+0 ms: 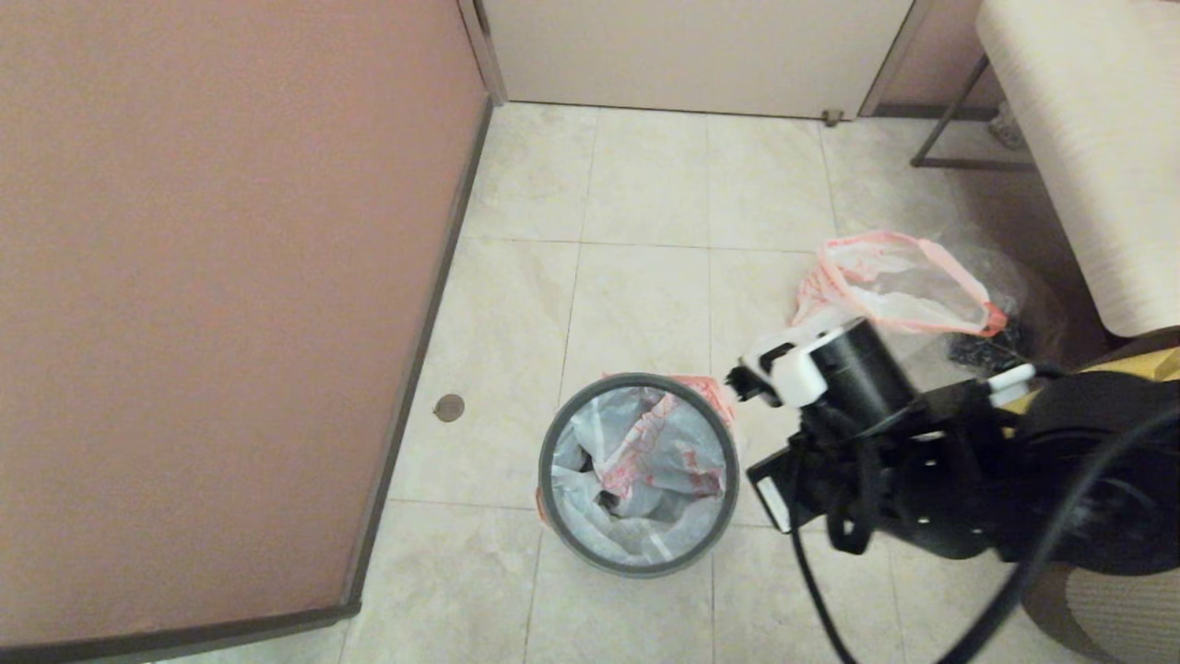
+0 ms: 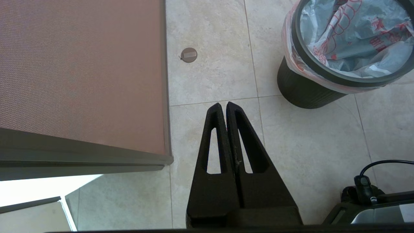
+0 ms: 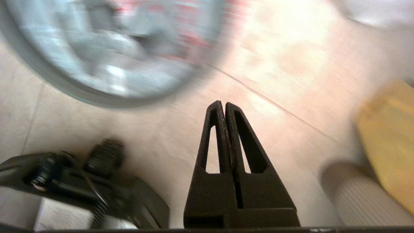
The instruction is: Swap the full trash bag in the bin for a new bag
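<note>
The black bin [image 2: 300,87] stands on the tiled floor with its grey hoop [image 1: 553,443] pressed on its rim. A limp white bag with red printing, the new bag [image 1: 645,461], lines the bin, its pink-red edge folded out under the hoop [image 2: 355,81]. To the bin's far right on the floor lies the full trash bag [image 1: 885,286], white with a gaping pink-red rim. My right arm [image 1: 830,378] hangs just right of the bin; the right gripper [image 3: 223,103] is shut and empty above bare floor. The left gripper [image 2: 223,104] is shut and empty, well in front of the bin and to its left.
A tall brown partition [image 1: 230,304] walls off the left. A clear bag with black stuff [image 1: 991,346] sits behind the full bag, a yellow bag [image 1: 1152,364] at the right edge, a pale bench [image 1: 1088,138] at the far right. A round floor cap [image 1: 449,407] lies left of the bin.
</note>
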